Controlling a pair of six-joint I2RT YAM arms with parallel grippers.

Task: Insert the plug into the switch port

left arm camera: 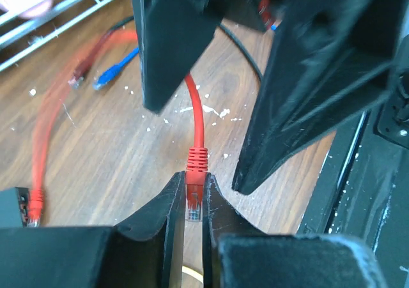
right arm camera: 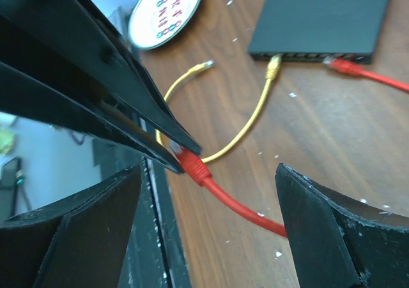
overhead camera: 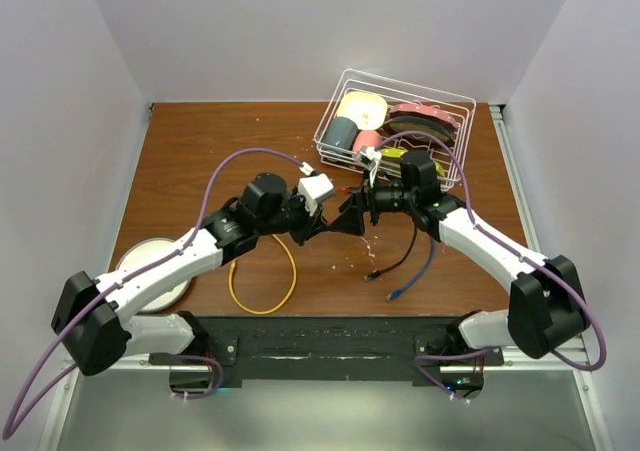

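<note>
Plug (left arm camera: 193, 202) of a red cable (left arm camera: 197, 109) sits pinched in the left hand (left arm camera: 193, 179), tip toward that wrist. The right hand (right arm camera: 208, 170), spread, straddles the cable. The switch (right arm camera: 319, 20) lies apart on the counter (right arm camera: 319, 141), sockets facing the right hand.

The left arm (overhead camera: 170, 266) is stretched from its base toward the middle of the table. The right arm (overhead camera: 480, 241) is angled inward from the opposite side, so that the two wrists are set nose to nose. The left gripper (left arm camera: 193, 181) is clamped on the red plug (left arm camera: 195, 195), which is pinched between the fingertips. The right gripper (right arm camera: 208, 172) is held wide open, its fingers (right arm camera: 332, 230) spread to either side of the left fingertips, apparently without contact. From overhead, both grippers are seen only as one dark shape.
</note>
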